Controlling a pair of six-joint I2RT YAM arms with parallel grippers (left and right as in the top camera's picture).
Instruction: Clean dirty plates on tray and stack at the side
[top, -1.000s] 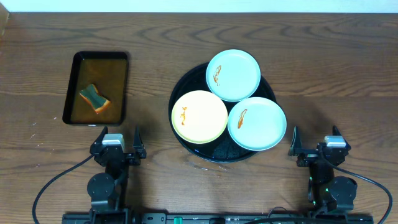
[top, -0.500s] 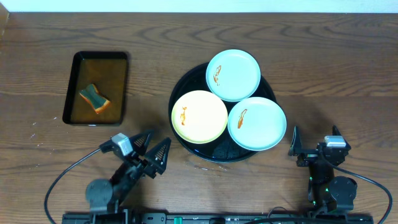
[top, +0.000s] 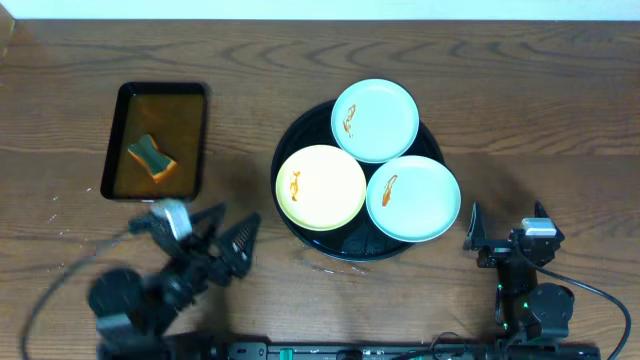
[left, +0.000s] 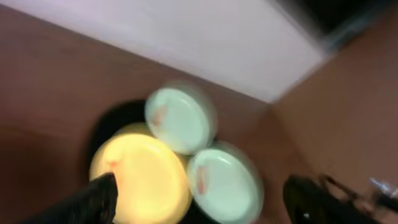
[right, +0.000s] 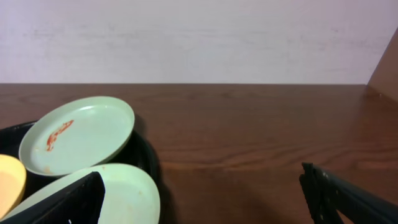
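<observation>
Black round tray (top: 350, 246) carries all three plates; left arm has shifted.
You see the pale yellow plate (top: 325, 190) at the tray's left, one mint plate (top: 380, 125) at its far edge and the other mint plate (top: 415, 200) at its right, each smeared orange. Compared with half a second ago, the left gripper (top: 224, 236) sits further left, nearer the rectangular tray (top: 175, 115), fingers spread and empty. The right gripper (top: 506, 225) is unchanged, fingers likewise apart. The left wrist view is motion-blurred.
</observation>
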